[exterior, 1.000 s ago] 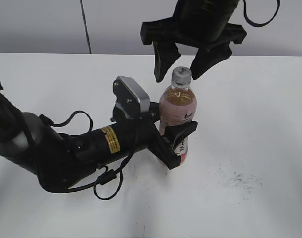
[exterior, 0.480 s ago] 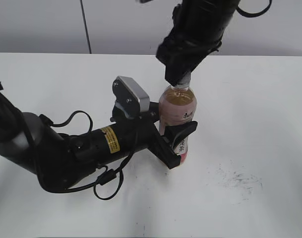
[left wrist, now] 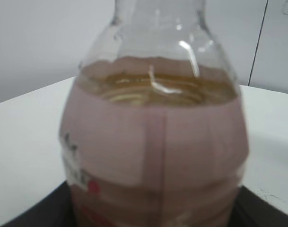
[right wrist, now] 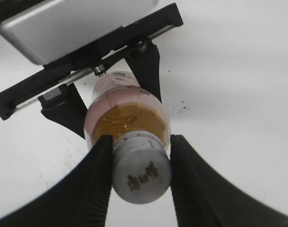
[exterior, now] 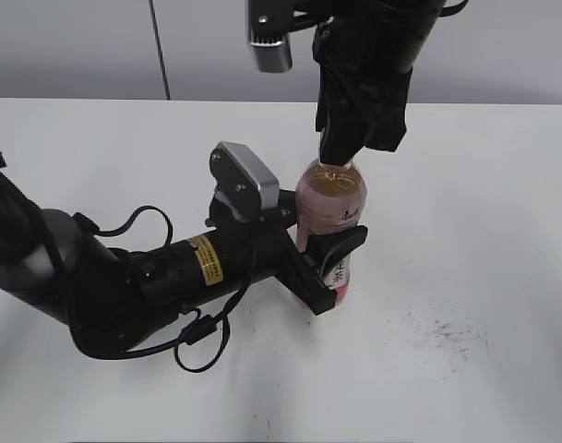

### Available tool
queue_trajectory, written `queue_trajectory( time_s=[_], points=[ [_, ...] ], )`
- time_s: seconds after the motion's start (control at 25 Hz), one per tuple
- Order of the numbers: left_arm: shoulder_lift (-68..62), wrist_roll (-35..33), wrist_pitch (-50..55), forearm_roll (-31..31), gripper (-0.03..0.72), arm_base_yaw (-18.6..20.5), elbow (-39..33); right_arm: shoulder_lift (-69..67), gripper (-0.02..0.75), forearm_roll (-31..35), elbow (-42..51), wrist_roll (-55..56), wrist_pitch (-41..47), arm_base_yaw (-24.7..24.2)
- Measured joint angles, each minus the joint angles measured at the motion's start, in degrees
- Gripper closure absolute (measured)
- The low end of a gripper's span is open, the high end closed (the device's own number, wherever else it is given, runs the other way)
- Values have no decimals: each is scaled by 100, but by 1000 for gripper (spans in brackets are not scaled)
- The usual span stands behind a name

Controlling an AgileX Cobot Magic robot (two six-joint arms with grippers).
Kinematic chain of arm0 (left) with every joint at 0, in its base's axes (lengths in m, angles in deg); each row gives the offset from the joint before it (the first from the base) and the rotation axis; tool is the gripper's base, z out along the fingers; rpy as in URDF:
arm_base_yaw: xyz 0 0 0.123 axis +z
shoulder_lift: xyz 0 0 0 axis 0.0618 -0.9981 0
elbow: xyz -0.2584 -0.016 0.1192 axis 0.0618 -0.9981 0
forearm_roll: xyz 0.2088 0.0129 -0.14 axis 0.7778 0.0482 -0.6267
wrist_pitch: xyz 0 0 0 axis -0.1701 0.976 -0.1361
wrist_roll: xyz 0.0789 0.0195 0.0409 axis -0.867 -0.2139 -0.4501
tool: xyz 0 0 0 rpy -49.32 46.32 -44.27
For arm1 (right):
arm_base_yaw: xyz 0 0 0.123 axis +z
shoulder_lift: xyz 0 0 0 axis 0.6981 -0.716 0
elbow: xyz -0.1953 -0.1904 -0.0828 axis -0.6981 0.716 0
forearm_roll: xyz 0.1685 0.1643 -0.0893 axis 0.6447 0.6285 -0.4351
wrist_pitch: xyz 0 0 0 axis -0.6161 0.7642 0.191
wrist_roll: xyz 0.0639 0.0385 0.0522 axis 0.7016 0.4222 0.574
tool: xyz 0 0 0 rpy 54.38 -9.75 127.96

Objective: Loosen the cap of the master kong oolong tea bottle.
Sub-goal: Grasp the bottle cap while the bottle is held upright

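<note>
The master kong oolong tea bottle (exterior: 331,198) stands upright on the white table, amber tea inside, pink-and-white label. My left gripper (exterior: 328,268) is shut on its lower body from the left; the bottle (left wrist: 153,137) fills the left wrist view. My right gripper (exterior: 340,152) comes down from above and is shut on the cap, which it hides in the exterior view. In the right wrist view the silver-grey cap (right wrist: 141,175) with a dark logo sits pressed between the two black fingers of the right gripper (right wrist: 140,176), above the bottle (right wrist: 127,120).
The white table (exterior: 465,231) runs out all round, with a grey wall behind. Faint dark scuff marks (exterior: 447,334) lie on the table right of the bottle. The left arm's body and cables (exterior: 124,286) lie across the table's left side.
My right gripper was open at the cap one second ago. It has turned and shut on the cap. The left gripper and the bottle have not moved.
</note>
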Motion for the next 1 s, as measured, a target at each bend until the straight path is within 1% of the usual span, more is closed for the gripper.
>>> queue_trajectory(
  time_s=[0.08, 0.12, 0.2, 0.28, 0.32, 0.36, 0.48, 0.68, 0.8, 0.92, 1.0],
  points=[
    [0, 0, 0, 0, 299, 0, 0, 0, 442, -19, 0, 150, 0, 0],
    [0, 0, 0, 0, 299, 0, 0, 0, 403, -57, 0, 273, -22, 0],
    [0, 0, 0, 7, 299, 0, 0, 0, 281, -115, 0, 523, -52, 0],
    [0, 0, -5, 7, 299, 0, 0, 0, 178, -188, 0, 909, -60, 0],
    [0, 0, -5, 7, 299, 0, 0, 0, 147, -218, 4, 1097, -60, 0],
    [0, 0, -5, 7, 299, 0, 0, 7, 134, -218, 4, 1327, -60, 0],
    [0, 0, -5, 7, 299, 0, 0, 136, 123, -96, -19, 2286, -54, 0],
    [0, 0, -5, 11, 299, 0, 0, 540, 139, -9, -141, 5337, -54, 0],
    [0, 0, -5, 11, 299, 0, 0, 614, 143, 69, -147, 6786, -47, 0],
    [0, 0, -5, 11, 299, 0, 0, 614, 143, 151, -52, 7479, -47, 0],
    [0, 0, -5, 11, 299, 0, 0, 614, 143, 151, 165, 7654, -47, 0]
  ],
)
